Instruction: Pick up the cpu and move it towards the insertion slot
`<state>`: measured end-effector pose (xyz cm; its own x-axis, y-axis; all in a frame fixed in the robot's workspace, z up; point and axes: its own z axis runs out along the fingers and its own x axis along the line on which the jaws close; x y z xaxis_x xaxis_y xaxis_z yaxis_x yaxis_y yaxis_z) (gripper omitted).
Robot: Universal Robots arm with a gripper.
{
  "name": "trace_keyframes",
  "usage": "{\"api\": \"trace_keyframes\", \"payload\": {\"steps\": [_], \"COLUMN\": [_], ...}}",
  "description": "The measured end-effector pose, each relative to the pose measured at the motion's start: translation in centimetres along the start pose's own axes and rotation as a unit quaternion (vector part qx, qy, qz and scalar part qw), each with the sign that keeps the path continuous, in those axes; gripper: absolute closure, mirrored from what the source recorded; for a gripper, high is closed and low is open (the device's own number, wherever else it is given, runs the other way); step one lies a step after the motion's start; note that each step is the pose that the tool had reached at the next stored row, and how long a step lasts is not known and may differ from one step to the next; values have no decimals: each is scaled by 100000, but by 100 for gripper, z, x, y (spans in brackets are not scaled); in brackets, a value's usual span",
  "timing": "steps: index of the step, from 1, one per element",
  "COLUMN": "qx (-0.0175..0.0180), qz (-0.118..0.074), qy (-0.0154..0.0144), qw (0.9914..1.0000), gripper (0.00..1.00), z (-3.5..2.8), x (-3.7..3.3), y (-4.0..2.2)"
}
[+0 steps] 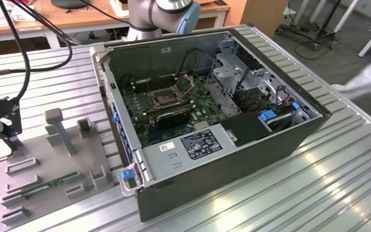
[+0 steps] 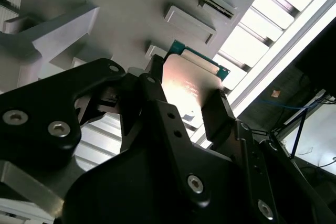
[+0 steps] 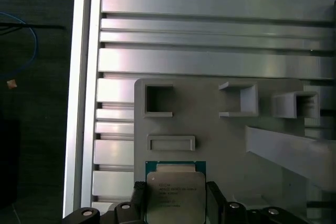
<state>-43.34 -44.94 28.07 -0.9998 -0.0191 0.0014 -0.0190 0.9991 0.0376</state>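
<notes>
The cpu (image 3: 175, 192), a flat square chip with a silvery top and a thin green edge, sits between my gripper's (image 3: 176, 199) two black fingers (image 3: 215, 199) just over the grey fixture plate (image 3: 226, 140). In both wrist views the fingers press against its two opposite sides (image 2: 189, 85). Whether it rests on the plate or hangs a little above it I cannot tell. The insertion slot (image 1: 164, 98), a square socket with a silver frame and a dark centre, lies on the green board inside the open computer case (image 1: 237, 145), well toward the exterior view's right of the plate.
The grey fixture plate (image 1: 44, 164) carries upright blocks, empty pockets and a long green memory stick (image 1: 44, 186). The case's metal walls (image 1: 111, 96) stand around the board. Cables (image 1: 18, 58) hang at the exterior view's left. The table is ribbed aluminium, and a blurred pale shape (image 1: 369, 77) is at the right.
</notes>
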Motion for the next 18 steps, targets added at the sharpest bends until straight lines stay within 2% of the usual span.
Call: {"api": "trace_keyframes", "payload": {"steps": [2,18], "qx": [-2,-4], "qz": [-2,0], "qy": [-1,-5], "qw": [100000,100000], "gripper": [46,46], "z": [-26,-36], "x": [0,0], "y": [1,1]}}
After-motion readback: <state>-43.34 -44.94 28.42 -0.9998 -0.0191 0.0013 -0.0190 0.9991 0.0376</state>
